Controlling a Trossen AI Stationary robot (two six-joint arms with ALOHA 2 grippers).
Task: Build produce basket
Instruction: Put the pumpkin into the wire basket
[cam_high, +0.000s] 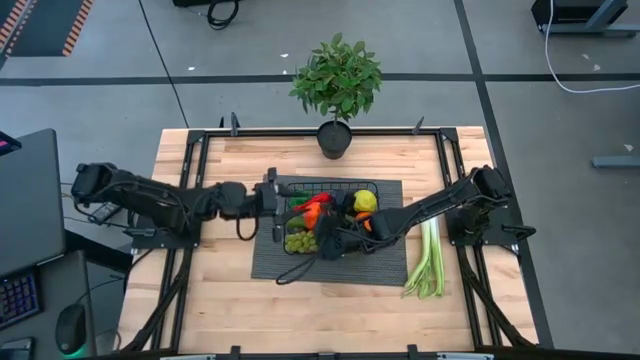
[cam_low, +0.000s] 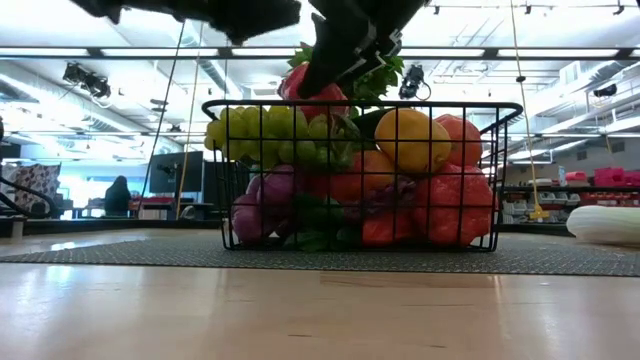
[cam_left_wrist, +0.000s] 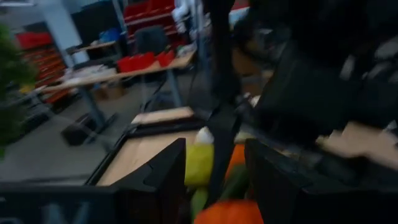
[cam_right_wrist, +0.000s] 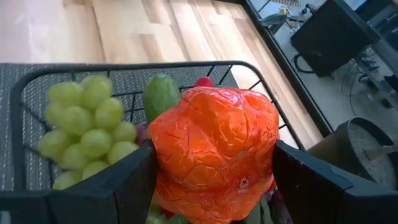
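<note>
The right tool (cam_right_wrist: 214, 180) grips an orange pepper (cam_right_wrist: 214, 158) above the basket (cam_high: 330, 186), mid-table on the mat (cam_high: 390, 262). The left tool (cam_high: 268, 200) hovers partly open at the basket's left edge. Risk: released onto heaped produce, the pepper may roll out.

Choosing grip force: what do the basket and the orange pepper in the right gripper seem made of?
Basket: thin black wire mesh, likely coated metal, rigid open grid. Orange pepper, between the right gripper's fingers: glossy, crinkled skin, probably plastic or foam; can't tell which.
</note>
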